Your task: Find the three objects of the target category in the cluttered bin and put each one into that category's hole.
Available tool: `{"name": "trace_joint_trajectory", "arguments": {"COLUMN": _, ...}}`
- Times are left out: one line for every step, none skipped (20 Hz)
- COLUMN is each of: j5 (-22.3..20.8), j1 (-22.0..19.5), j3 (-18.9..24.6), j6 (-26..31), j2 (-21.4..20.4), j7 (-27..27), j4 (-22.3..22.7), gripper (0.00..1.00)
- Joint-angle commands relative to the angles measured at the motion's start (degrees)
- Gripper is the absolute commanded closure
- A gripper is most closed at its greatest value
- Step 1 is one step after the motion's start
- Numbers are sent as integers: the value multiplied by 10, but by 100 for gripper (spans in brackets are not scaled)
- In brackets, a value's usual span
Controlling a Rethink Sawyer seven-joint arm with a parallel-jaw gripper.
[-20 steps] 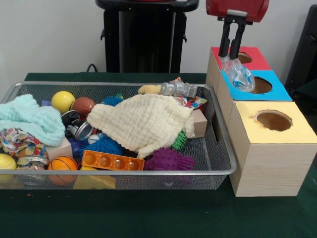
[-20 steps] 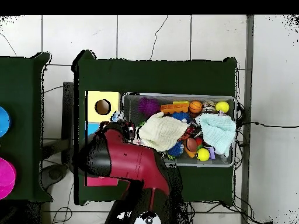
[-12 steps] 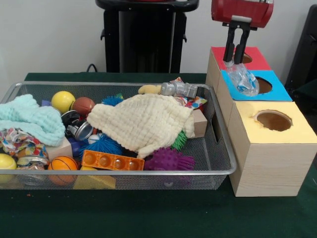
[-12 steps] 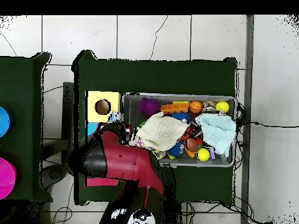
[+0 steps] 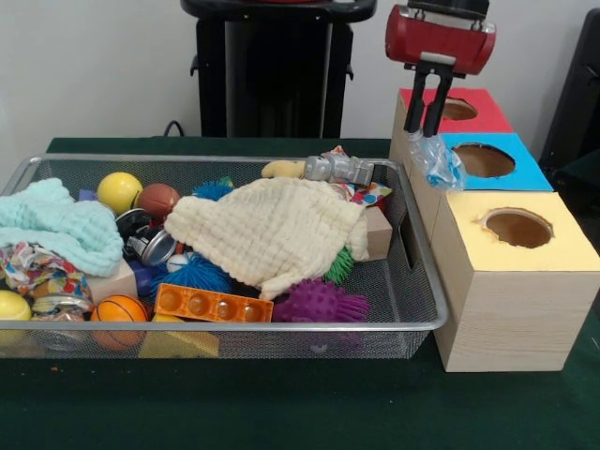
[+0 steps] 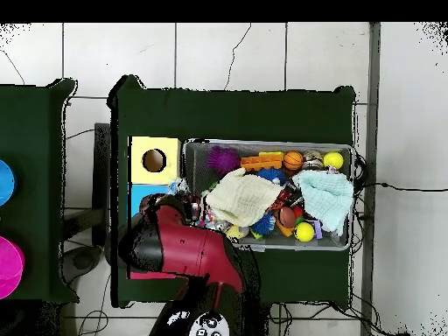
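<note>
- Check the gripper (image 5: 424, 130): its two black fingers (image 5: 435, 103) are clamped on the top of a crumpled clear plastic bottle with blue print (image 5: 437, 163).
- Note the bottle's position: it hangs directly below the fingertips, clear of the table, in front of the left edge of the blue-topped wooden box (image 5: 487, 161).
- Note its orientation: the long axis runs roughly vertical, gripped end up, loose end down and swung slightly to the right of the fingers.
- In the front view you can read the three box tops beside the fingers: the red-topped box (image 5: 464, 108) behind them, the blue one just to their right, the yellow-topped box (image 5: 518, 230) nearest the camera.
- In the overhead view, the red arm (image 6: 179, 249) hides the fingers and most of the red and blue tops; only the yellow top shows whole.
- The wire mesh bin (image 5: 417, 319) sits left of the fingers, with a cream knitted cloth (image 5: 272, 230) on top of the clutter.
</note>
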Motion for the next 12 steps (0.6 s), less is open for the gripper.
{"name": "trace_joint_trajectory", "arguments": {"j5": 30, "j1": 12, "j3": 3, "j6": -3, "j2": 6, "j7": 164, "j4": 58, "gripper": 100}}
{"name": "trace_joint_trajectory", "arguments": {"j5": 33, "j1": 14, "j3": 2, "j6": -4, "j2": 5, "j7": 167, "j4": 60, "gripper": 100}}
{"name": "trace_joint_trajectory", "arguments": {"j5": 36, "j1": 16, "j3": 2, "j6": -5, "j2": 4, "j7": 169, "j4": 61, "gripper": 100}}
{"name": "trace_joint_trajectory", "arguments": {"j5": 39, "j1": 16, "j3": 5, "j6": -5, "j2": 3, "j7": 170, "j4": 63, "gripper": 100}}
{"name": "trace_joint_trajectory", "arguments": {"j5": 41, "j1": 16, "j3": 8, "j6": -8, "j2": 2, "j7": 170, "j4": 66, "gripper": 100}}
{"name": "trace_joint_trajectory", "arguments": {"j5": 43, "j1": 16, "j3": 13, "j6": -15, "j2": -1, "j7": 172, "j4": 76, "gripper": 100}}
{"name": "trace_joint_trajectory", "arguments": {"j5": 45, "j1": 17, "j3": 15, "j6": -19, "j2": -2, "j7": 173, "j4": 80, "gripper": 100}}
{"name": "trace_joint_trajectory", "arguments": {"j5": 48, "j1": 17, "j3": 16, "j6": -22, "j2": -2, "j7": 173, "j4": 82, "gripper": 100}}
{"name": "trace_joint_trajectory", "arguments": {"j5": 50, "j1": 18, "j3": 17, "j6": -25, "j2": -3, "j7": 172, "j4": 84, "gripper": 100}}
{"name": "trace_joint_trajectory", "arguments": {"j5": 53, "j1": 22, "j3": 15, "j6": -22, "j2": -2, "j7": 172, "j4": 82, "gripper": 100}}
{"name": "trace_joint_trajectory", "arguments": {"j5": 55, "j1": 23, "j3": 15, "j6": -22, "j2": -2, "j7": 171, "j4": 82, "gripper": 100}}
{"name": "trace_joint_trajectory", "arguments": {"j5": 58, "j1": 28, "j3": 14, "j6": -18, "j2": -2, "j7": 172, "j4": 84, "gripper": 100}}
